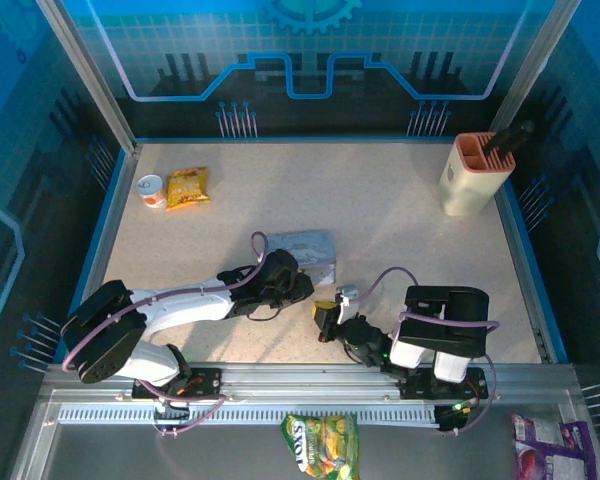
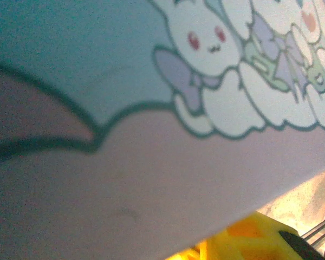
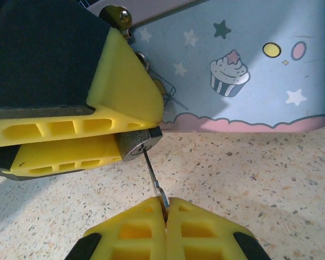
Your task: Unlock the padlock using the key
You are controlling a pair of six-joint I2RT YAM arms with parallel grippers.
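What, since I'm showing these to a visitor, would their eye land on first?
In the right wrist view, the right gripper pinches the thin key at bottom centre, its tip meeting the padlock clamped in the left gripper. Behind them lies the pastel cartoon-printed tin box.

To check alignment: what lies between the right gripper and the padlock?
The key, in the right wrist view: pinched by the right gripper, its tip at the padlock.

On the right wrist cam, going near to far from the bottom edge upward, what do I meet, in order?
right gripper, shut on the key → key → padlock → tin box
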